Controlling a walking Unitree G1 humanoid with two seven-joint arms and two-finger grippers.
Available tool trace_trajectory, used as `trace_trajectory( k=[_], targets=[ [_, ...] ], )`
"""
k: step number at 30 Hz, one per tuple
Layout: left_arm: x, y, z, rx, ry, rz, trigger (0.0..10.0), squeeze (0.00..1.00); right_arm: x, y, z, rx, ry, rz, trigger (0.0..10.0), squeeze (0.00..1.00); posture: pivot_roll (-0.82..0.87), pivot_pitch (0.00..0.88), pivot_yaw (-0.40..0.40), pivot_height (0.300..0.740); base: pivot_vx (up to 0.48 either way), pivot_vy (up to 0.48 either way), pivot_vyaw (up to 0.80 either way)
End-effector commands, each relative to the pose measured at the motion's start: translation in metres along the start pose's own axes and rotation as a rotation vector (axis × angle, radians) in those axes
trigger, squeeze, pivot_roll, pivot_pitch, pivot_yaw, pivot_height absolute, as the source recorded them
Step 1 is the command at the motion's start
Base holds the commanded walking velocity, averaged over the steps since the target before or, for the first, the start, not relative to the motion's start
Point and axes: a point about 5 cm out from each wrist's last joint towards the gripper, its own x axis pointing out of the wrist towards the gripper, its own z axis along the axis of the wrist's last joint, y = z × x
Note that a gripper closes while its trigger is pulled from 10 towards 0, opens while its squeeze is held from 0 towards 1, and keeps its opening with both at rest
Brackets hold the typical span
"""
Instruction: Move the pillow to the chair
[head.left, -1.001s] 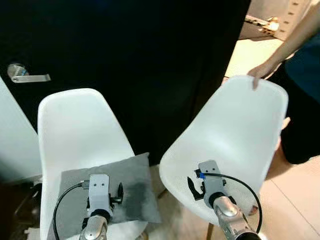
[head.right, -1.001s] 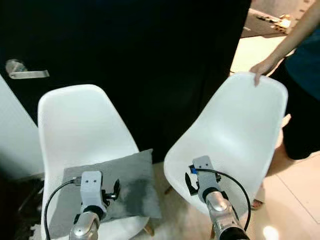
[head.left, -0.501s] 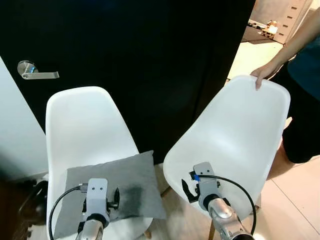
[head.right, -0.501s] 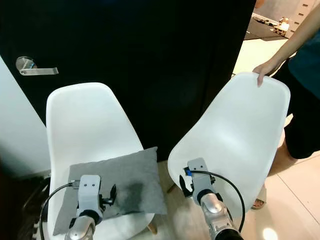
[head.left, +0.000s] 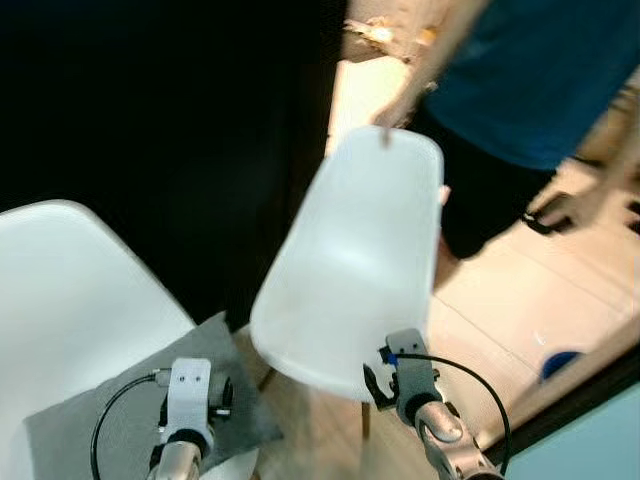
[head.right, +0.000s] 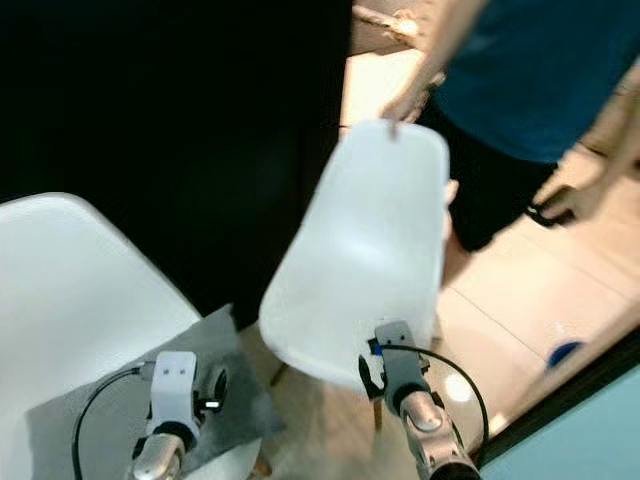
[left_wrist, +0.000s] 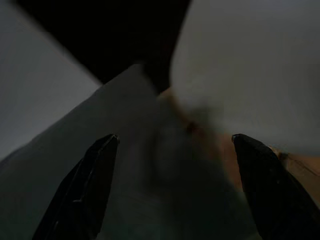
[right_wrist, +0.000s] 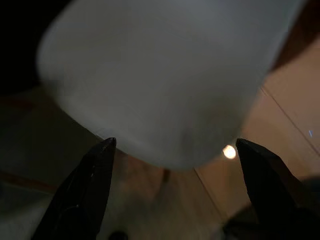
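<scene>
While the grey pillow (head.left: 130, 425) lies on the seat of the left white chair (head.left: 70, 290), both grippers hover with fingers apart, the left gripper (left_wrist: 170, 190) over the pillow, moving away from it, the right gripper (right_wrist: 172, 195) before the empty chair (head.left: 350, 270), whose back a person's hand (head.left: 395, 105) steadies.

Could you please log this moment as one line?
pillow on left chair | right chair empty, person's hand on it | left gripper open | right gripper open

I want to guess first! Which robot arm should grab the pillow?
Neither, it's already on the chair. The left arm's open tool hovers right over the gray pillow, while the right tool is over by the other chair.
</scene>
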Motion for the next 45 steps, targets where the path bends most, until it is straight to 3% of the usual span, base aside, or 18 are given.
trace_trajectory(
  k=[1,45],
  targets=[
    [-0.003,-0.002,-0.006,0.006,0.023,-0.008,10.0,0.00,-0.002,-0.004,-0.004,0.006,0.025,-0.014,10.0,0.00,0.03,0.051,-0.037,0.740,0.000,0.000,-0.80],
    [0.001,-0.004,-0.007,0.017,0.044,-0.035,10.0,0.00,-0.009,-0.016,-0.023,0.013,0.125,-0.102,10.0,0.00,0.03,0.044,-0.025,0.740,0.000,0.000,-0.80]
  ],
)
